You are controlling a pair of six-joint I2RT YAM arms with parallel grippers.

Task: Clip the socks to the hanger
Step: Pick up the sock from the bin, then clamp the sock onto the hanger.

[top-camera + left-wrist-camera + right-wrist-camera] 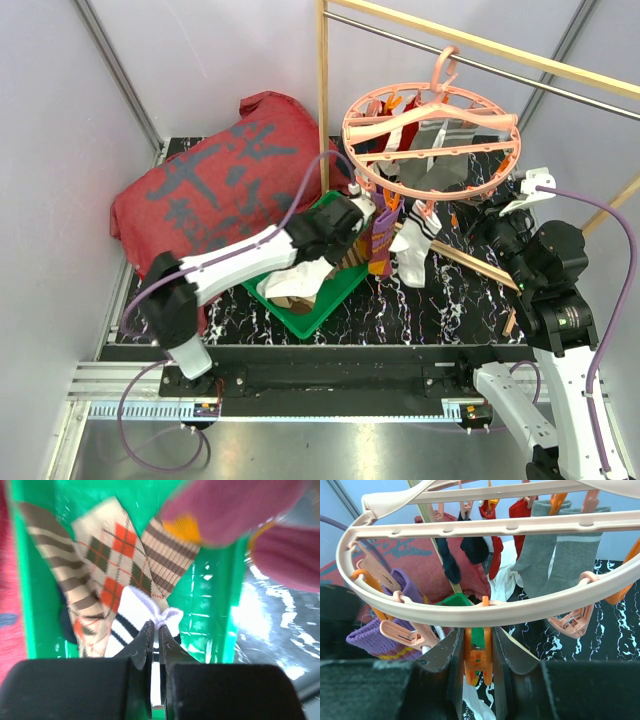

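Where two robot arms reach over a black marbled table [440, 300] between pale walls, one round pink hanger [430, 135] hangs by its hook from a metal rail [560, 90], its ring roughly level. Two grey socks [555, 555] and two purple socks [380, 635] dangle straight down, lengthwise, from its clips. One green tray [210, 605] holds two brown striped socks [50, 560], one argyle sock [115, 555] and one white sock [135, 600]. The left gripper [156, 630] has its jaws pressed together, pinching the white sock. The right gripper [477, 650] squeezes one orange clip [477, 662] under the ring's rim. One red cloth [220, 170] lies behind.
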